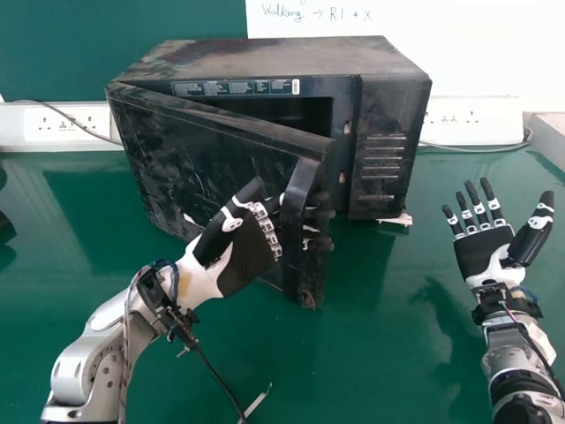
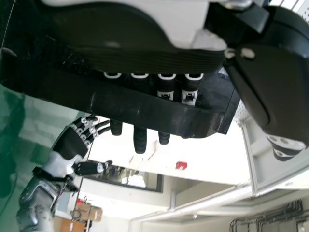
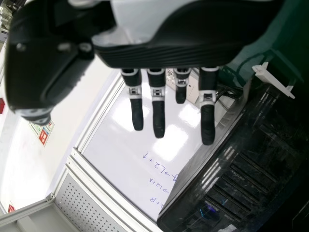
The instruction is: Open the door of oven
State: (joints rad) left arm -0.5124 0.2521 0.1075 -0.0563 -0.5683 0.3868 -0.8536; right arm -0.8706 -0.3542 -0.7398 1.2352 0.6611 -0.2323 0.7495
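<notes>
The black oven [image 1: 388,141] stands at the back of the table. Its door [image 1: 221,159] is hinged on the left and stands ajar, its free edge swung out towards me. My left hand [image 1: 243,252] is at that free edge, with straight fingers reaching past its inner side and the tips showing beyond it. In the left wrist view, the fingers of my left hand [image 2: 140,137] pass behind the door's edge [image 2: 111,104], and the thumb stands apart. Right of the oven, my right hand [image 1: 485,247] is held open and away from it; the right wrist view shows my right hand [image 3: 157,113] with straight fingers.
White socket strips [image 1: 71,124] run along the wall behind the oven, with a grey cable [image 1: 57,110] at the left. A thin pale strip [image 1: 256,404] lies on the green table [image 1: 388,353] near the front.
</notes>
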